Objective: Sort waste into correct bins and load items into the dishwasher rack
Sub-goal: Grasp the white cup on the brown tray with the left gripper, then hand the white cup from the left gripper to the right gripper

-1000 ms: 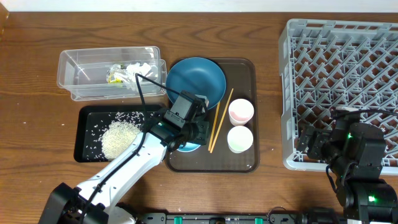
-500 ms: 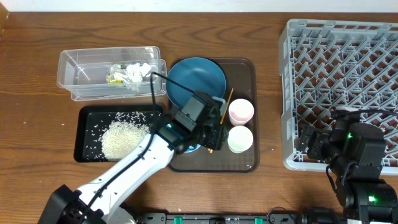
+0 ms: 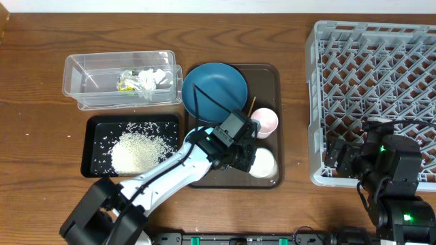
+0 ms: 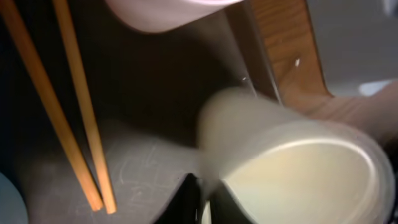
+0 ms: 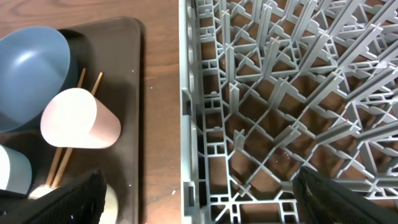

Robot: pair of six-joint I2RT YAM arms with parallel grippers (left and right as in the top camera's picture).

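A wooden table [image 3: 41,82] meets a white wall [image 3: 204,5] at 12 o'clock. The grey pegged plastic rack [image 3: 371,68] fills 3 o'clock. The right gripper [image 5: 199,180] hovers over its 7 o'clock corner, fingers spread wide. On the dark brown serving tray [image 3: 272,82], the left gripper [image 3: 249,155] crowds the pale green cup [image 3: 264,162] at 5 o'clock, and I cannot tell whether its fingers pinch it. A pink cup [image 3: 266,121] stands just beside.
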